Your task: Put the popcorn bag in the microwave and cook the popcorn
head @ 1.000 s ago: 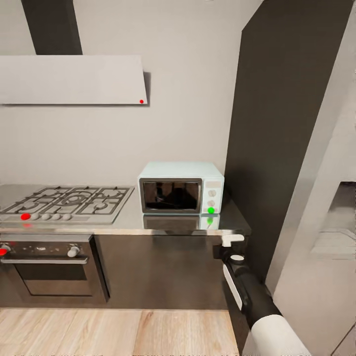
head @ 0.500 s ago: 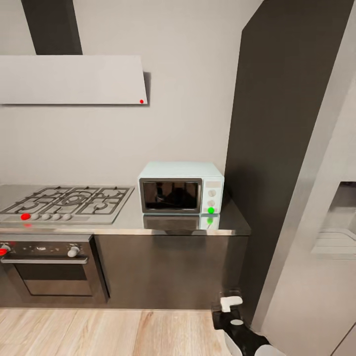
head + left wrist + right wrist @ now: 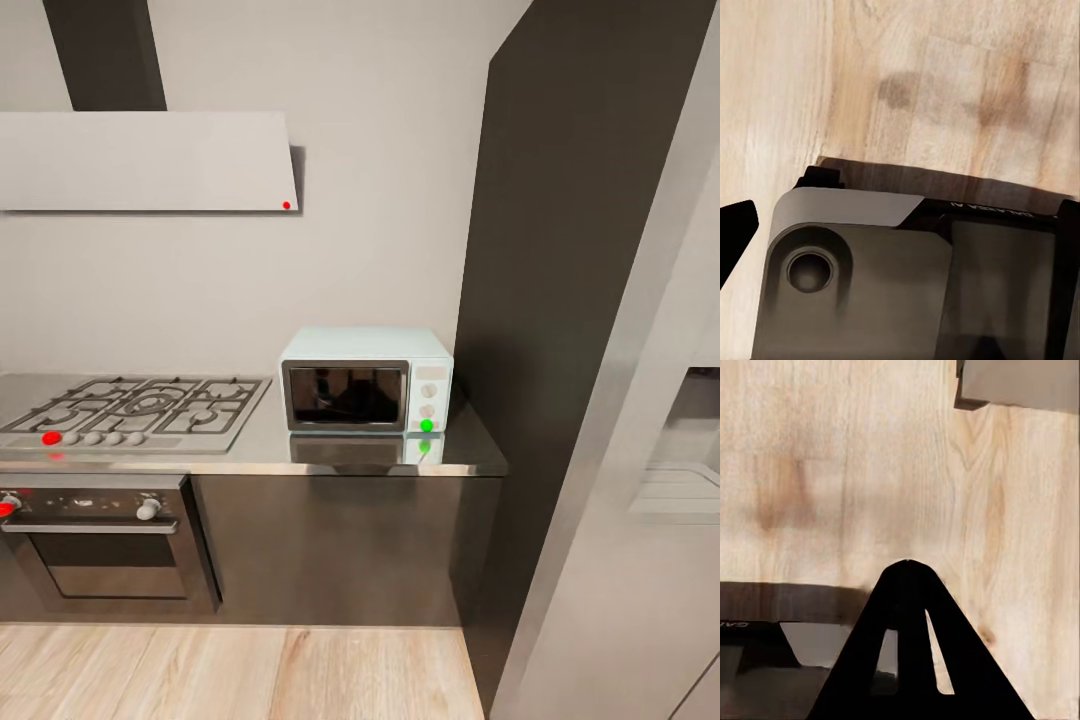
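The microwave [image 3: 366, 379] sits door shut (green dot lit) on the countertop [image 3: 250, 450] beside the hob [image 3: 135, 408]. The right gripper [image 3: 907, 585] hangs fingers together over the wood floor [image 3: 832, 472]; I cannot tell how the left one stands.

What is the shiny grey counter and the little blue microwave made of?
The long grey countertop looks like polished metal: it mirrors the microwave's front and green dot. The pale blue box microwave seems painted metal or plastic with a matte shell, and its dark door looks like glossy glass.

The right gripper [image 3: 906, 574] points down, its dark fingers meeting at the tips; the left gripper's finger [image 3: 733, 234] shows partly.
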Motion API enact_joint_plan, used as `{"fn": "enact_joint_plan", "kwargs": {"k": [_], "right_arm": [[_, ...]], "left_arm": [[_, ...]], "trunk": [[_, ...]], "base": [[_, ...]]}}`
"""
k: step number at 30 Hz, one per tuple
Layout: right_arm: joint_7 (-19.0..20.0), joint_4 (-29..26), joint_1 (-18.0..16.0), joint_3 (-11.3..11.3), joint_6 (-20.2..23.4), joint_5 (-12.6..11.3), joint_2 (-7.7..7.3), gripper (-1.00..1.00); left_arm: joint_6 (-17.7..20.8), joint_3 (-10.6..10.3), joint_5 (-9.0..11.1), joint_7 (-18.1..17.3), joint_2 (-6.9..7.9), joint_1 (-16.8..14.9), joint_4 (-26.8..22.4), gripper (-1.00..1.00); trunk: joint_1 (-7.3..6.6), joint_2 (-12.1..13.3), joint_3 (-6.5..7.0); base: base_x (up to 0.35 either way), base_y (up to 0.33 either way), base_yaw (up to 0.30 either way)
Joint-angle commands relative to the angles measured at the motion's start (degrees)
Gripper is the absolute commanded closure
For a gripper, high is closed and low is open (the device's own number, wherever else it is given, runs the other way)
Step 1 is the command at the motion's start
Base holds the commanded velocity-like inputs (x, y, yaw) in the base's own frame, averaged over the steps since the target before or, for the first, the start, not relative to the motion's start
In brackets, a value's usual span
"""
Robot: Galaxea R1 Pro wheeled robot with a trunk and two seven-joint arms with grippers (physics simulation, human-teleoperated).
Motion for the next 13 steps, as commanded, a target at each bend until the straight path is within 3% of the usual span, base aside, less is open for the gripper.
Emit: {"fn": "enact_joint_plan", "kwargs": {"k": [1,2,13], "right_arm": [[-0.32,0.17,1.56,0.22,-0.34,0.41,-0.25,1.00],[-1.33,0.09,6.42,-8.00,-0.04,1.94,-1.86,1.00],[-1.33,0.09,6.42,-8.00,-0.09,1.93,-1.86,1.00]], "left_arm": [[-0.24,-0.49,0.61,-0.20,-0.01,-0.06,0.12,-1.00],[-2.15,-0.83,0.44,-0.27,1.58,-0.06,-0.73,-1.00],[-2.14,-0.84,0.44,-0.27,1.58,-0.06,-0.70,-1.00]], "trunk": [[0.00,-0.04,-0.06],[0.00,-0.04,-0.06],[0.00,-0.04,-0.06]], "base": [[0.000,0.000,0.000],[0.000,0.000,0.000],[0.000,0.000,0.000]]}}
